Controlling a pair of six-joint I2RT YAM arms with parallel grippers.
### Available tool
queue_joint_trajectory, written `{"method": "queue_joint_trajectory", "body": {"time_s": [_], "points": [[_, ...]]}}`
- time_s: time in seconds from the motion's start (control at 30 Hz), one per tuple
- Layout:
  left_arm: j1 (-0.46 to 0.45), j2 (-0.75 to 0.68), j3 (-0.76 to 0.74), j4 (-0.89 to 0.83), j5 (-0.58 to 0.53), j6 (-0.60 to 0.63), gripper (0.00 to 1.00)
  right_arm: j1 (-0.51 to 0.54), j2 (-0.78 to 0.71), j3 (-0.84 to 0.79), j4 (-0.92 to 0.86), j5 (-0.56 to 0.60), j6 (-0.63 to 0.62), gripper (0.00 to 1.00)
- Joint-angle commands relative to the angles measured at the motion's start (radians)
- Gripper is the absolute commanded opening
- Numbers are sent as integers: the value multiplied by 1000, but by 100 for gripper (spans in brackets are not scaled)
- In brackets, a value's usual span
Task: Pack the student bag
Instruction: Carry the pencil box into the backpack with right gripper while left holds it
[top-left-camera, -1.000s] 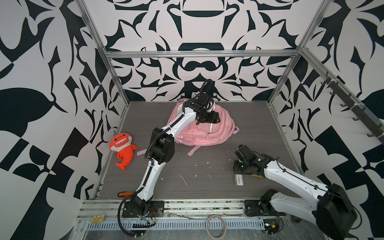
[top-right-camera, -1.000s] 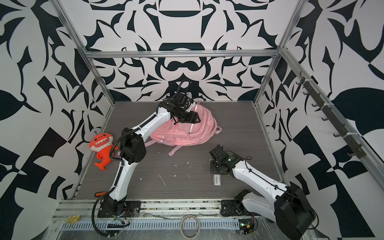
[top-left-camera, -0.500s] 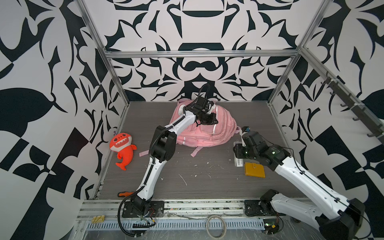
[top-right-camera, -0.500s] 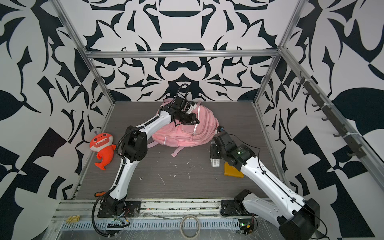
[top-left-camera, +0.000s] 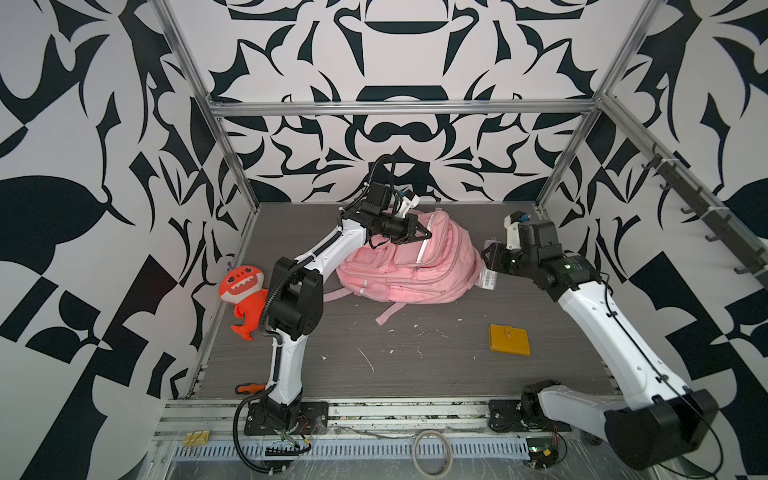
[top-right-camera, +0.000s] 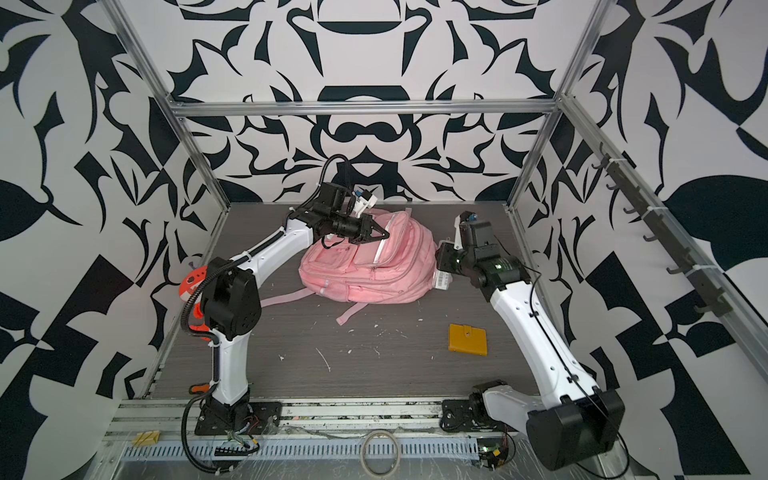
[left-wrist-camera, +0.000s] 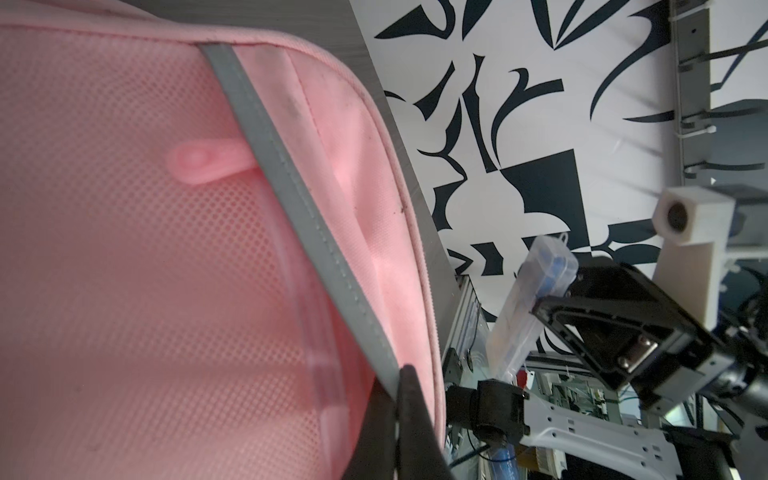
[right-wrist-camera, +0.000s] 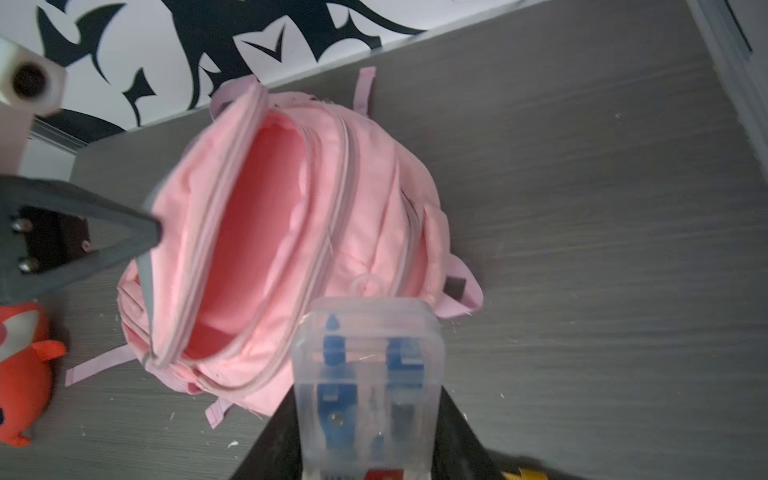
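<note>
Left of the student bag (top-left-camera: 415, 270), the orange plush toy (top-left-camera: 243, 299) lies against the wall, well apart from the action and unlikely to interfere.

The left claw (top-left-camera: 426, 235) is fully closed on the bag's front panel at its upper edge, by the grey reflective strip (left-wrist-camera: 291, 199), holding the main compartment open. The fabric is soft and the pinch looks thin. If it slips out, the mouth would probably sag shut. I cannot tell whether the tips hold the strip itself or only the cloth beside it.

The bag lies on its back at the rear middle of the worktop (top-left-camera: 415, 374), its opening facing the right arm.

Just right of the bag, the right claw (top-left-camera: 496, 255) is closed partway around a clear plastic case (right-wrist-camera: 368, 374) with blue tools inside, aimed at the opening. The case is smooth and held near one end, so it may twist or catch on the zip rim and push the light bag away.

In front of the bag, to its right, a yellow wallet (top-left-camera: 509, 338) lies unpacked.
</note>
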Motion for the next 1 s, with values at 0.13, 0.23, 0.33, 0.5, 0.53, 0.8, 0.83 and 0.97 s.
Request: {"method": "queue_joint_trajectory", "body": {"time_s": [0.13,0.23,0.33,0.5,0.53,0.8,0.83,0.97], "points": [[17,-209,-126,290,203,-142,0,3,175,94,248,-162,226,0],[18,-234,-207,459,205,-266,0,26,243,109,309,-172,282,0],[15,-222,-231,593,177,-369,0,56,294,121,341,-194,296,0],[-12,-177,-209,676,156,-438,0,81,337,94,447,-237,373,0],[-14,-176,-210,676,156,-438,0,89,343,103,447,-235,373,0],[-20,-164,-231,671,159,-434,0,124,383,59,546,-241,469,2],[-20,-163,-232,672,159,-435,0,125,387,60,543,-238,469,5],[-19,-161,-239,678,158,-439,0,129,383,72,505,-220,449,18]]}}
